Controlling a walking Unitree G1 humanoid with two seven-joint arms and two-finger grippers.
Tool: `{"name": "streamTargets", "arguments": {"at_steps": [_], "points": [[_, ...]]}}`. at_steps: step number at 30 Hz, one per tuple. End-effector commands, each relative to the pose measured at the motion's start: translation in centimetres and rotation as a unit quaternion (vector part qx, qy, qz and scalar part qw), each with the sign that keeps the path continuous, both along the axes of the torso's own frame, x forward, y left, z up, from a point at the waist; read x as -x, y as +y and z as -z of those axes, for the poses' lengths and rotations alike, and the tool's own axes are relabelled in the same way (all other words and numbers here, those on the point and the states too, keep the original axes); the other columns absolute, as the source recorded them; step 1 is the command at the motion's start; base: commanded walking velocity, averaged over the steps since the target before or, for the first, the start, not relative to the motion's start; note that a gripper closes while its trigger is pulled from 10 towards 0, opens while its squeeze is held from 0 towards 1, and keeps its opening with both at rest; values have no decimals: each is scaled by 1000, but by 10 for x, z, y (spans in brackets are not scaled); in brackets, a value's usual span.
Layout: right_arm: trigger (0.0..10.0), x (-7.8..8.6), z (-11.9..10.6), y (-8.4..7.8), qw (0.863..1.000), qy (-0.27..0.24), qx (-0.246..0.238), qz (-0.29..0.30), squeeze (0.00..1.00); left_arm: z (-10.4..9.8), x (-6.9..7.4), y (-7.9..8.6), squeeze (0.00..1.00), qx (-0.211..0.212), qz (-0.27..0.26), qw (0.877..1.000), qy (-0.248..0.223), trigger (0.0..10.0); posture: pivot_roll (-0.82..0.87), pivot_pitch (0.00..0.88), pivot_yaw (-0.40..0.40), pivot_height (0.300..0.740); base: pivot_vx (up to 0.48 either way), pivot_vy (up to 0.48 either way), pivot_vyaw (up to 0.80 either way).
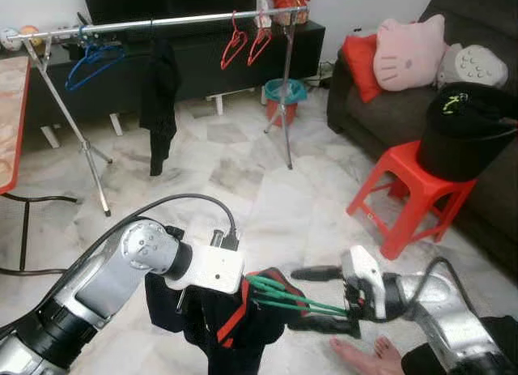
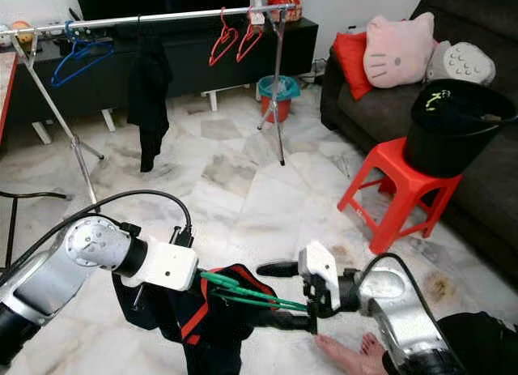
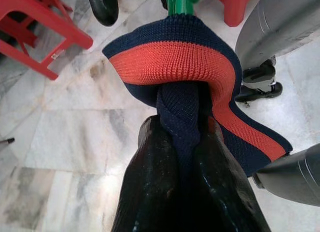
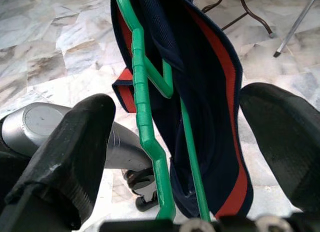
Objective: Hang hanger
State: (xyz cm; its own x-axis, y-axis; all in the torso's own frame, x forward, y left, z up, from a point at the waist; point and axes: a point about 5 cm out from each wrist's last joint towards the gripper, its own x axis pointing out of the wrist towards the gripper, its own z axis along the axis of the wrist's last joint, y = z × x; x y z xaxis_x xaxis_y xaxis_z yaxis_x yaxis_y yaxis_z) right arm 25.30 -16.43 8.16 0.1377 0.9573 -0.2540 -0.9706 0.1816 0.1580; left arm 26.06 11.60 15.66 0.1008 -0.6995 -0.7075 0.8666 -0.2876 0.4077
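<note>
Left gripper point(image 3: 182, 137) is clamped on a navy garment point(image 1: 235, 326) with a red stripe, fabric bunched between its two black fingers point(image 3: 150, 192); the wrist view shows the knitted collar rolled just past the fingertips, which the head views hide behind the white wrist housing. Right gripper point(image 1: 324, 298) sits just beside it, fingers spread wide; a green hanger point(image 1: 295, 298) runs from inside the garment toward the base of that gripper, lying between the two fingers. From the right wrist view the hanger's bars point(image 4: 150, 127) pass between the spread pads point(image 4: 75, 152) without touching either; whether anything at the gripper's base holds it, cannot tell. Head views show more: well ahead of both grippers a clothes rail point(image 1: 162, 23) on a stand with a blue hanger point(image 1: 93, 59), two red hangers point(image 1: 247, 43) and a dark garment point(image 1: 158, 100) hanging; off to the right gripper's side a red stool point(image 1: 409, 193) with a black bucket point(image 1: 461, 132) on top, sofa point(image 1: 380, 108) behind. A person's bare foot point(image 1: 364, 359) is on the floor just below the right gripper.
</note>
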Motion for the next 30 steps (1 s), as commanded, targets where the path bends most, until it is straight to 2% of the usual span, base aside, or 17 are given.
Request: {"name": "streamTargets", "arguments": {"at_steps": [1,3,10,11,12,13,24,25,26,27,30], "points": [[2627,-2,-2,2,1000,-8,2,-5,0,-7,2,-6,0,10,14,1000,-13,10000,-90,0,-53,740,0,0,0],[0,-3,-3,4,1000,-7,-1,-6,0,-7,2,-6,0,12,14,1000,-13,10000,-89,0,-54,740,0,0,0],[0,-2,-1,6,1000,-1,-3,-14,0,-7,2,-8,0,13,14,1000,-14,10000,-91,0,-56,740,0,0,0],[3843,0,1,7,1000,2,-2,-22,0,-7,2,-8,0,13,14,1000,-15,10000,-91,0,-56,740,0,0,0],[4510,1,1,7,1000,3,0,-26,0,-7,2,-8,0,13,14,1000,-15,10000,-91,0,-56,740,0,0,0],[10000,1,2,7,1000,4,1,-27,0,-7,2,-8,0,13,14,1000,-15,10000,-90,0,-57,740,0,0,0],[10000,-4,8,12,1000,-1,7,-10,0,-8,2,-10,0,18,13,1000,-18,10000,-85,0,-62,740,0,0,0],[7843,-4,7,12,1000,-1,6,-11,0,-8,2,-10,0,18,13,1000,-18,10000,-85,0,-62,740,0,0,0],[7843,-4,7,13,1000,-1,5,-11,0,-8,2,-10,0,19,12,1000,-18,10000,-85,0,-62,740,0,0,0],[0,-4,7,12,1000,-1,5,-11,0,-8,2,-10,0,18,12,1000,-18,10000,-85,0,-62,740,0,0,0],[0,-4,8,12,1000,-2,5,-9,0,-8,1,-10,0,20,12,1000,-18,10000,-85,0,-62,740,0,0,0]]}}
